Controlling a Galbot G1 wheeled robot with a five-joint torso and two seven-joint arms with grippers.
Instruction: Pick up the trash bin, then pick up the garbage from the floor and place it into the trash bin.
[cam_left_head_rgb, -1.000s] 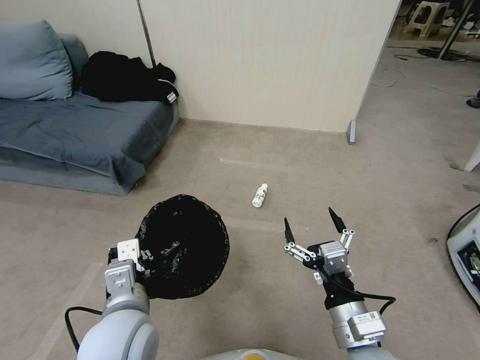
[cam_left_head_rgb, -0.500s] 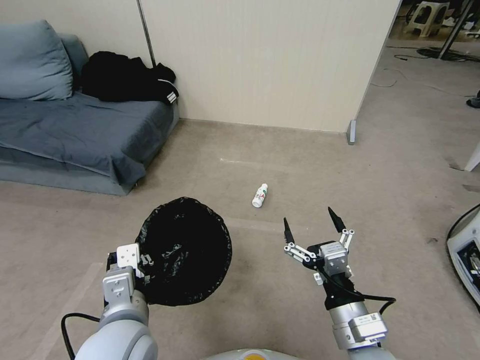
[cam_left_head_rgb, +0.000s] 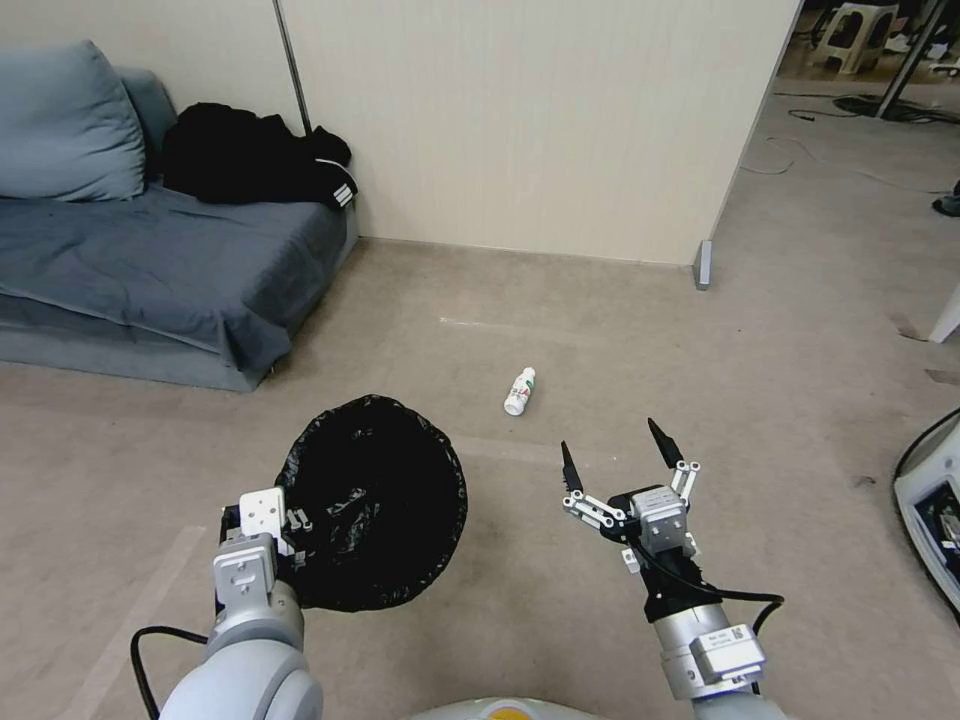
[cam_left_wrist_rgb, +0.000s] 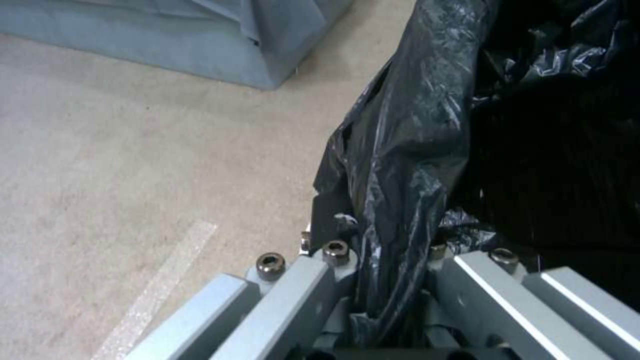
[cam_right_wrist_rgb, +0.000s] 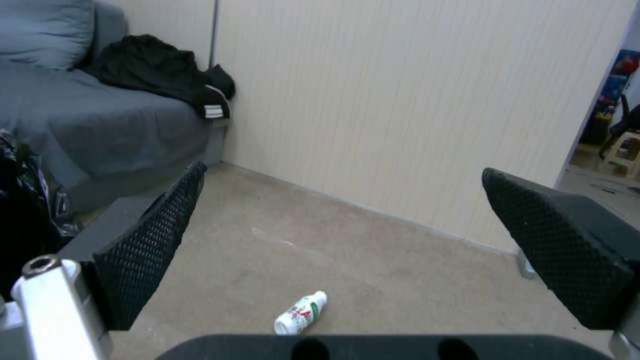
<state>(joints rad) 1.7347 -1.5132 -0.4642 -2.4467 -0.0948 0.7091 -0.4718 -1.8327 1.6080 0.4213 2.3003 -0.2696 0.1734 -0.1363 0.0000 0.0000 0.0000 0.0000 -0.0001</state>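
While our left gripper at lower left clamps the trash bin by its bag-lined rim, our right gripper hangs spread wide, empty, below the bottle at centre.

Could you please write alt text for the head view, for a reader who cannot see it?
The left gripper holds a black-lined trash bin by its rim. The open right gripper hovers short of a small white bottle lying on the floor.
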